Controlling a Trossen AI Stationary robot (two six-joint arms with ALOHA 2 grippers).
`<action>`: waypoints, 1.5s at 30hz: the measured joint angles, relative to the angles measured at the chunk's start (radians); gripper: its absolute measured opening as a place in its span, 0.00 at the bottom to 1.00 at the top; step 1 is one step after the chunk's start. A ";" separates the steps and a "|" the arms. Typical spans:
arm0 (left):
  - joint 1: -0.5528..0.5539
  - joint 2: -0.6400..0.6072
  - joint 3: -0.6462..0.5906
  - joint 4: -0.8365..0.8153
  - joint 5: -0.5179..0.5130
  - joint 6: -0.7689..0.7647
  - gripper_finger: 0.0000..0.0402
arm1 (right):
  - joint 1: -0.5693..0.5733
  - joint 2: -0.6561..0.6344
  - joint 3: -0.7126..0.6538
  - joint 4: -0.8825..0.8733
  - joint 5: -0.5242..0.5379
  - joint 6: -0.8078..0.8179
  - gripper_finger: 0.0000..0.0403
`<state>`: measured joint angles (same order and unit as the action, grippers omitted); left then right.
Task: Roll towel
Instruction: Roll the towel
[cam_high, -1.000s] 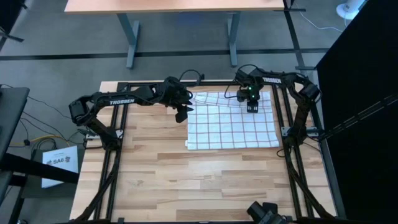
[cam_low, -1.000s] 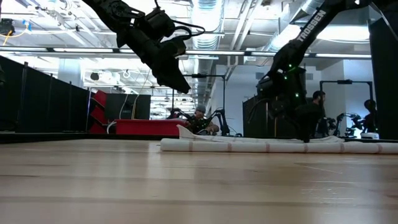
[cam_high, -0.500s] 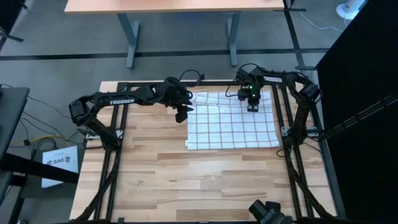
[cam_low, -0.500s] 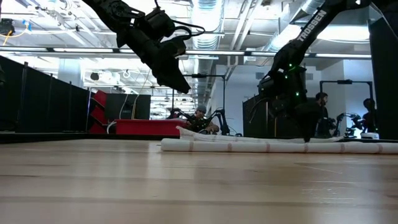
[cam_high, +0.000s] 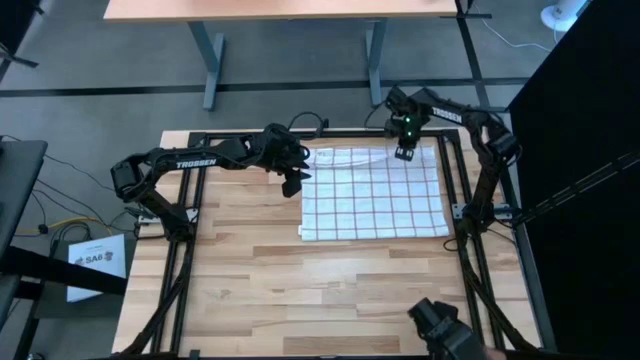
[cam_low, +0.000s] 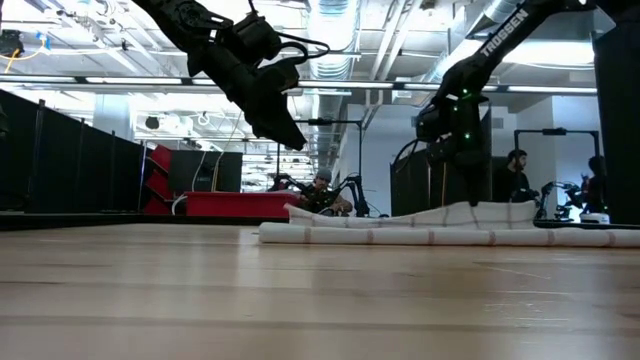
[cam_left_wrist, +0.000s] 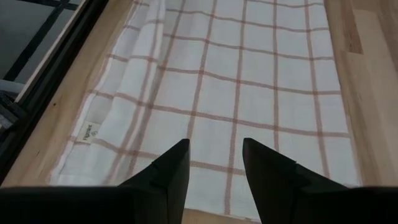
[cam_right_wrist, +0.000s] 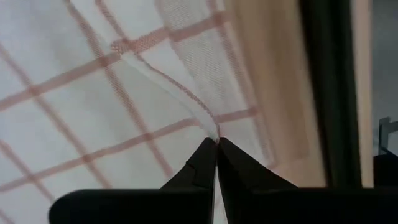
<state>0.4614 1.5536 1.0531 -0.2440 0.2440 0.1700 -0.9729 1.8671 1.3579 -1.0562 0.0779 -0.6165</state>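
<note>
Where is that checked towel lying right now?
In the high view the towel lies on the table's far right part, with the right gripper pinching its far edge and the left gripper beside its left edge.

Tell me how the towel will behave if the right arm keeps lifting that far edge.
Probably floppy: the towel sags into a low tent under the right gripper, its fingers pinching one thin edge. Likely light, so the rest may drag. The left gripper hovers open alongside.

Wooden table (cam_high: 300, 290), red machine (cam_low: 235, 204), distant person (cam_low: 515, 172).

Even bright overhead light; low view backlit, arms silhouetted; wrist views soft.
</note>
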 joint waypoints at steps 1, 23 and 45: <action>0.000 0.000 0.000 0.000 0.010 0.000 0.33 | -0.007 0.000 0.000 0.008 -0.001 0.000 0.00; 0.000 0.000 0.000 -0.011 0.016 -0.021 0.33 | -0.031 -0.002 0.007 0.150 -0.007 0.055 0.32; -0.034 0.002 0.000 -0.032 0.013 -0.026 0.33 | 0.284 0.076 0.056 0.260 -0.022 -0.125 0.35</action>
<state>0.4271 1.5558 1.0531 -0.2756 0.2566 0.1435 -0.6893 1.9430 1.4136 -0.7961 0.0563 -0.7417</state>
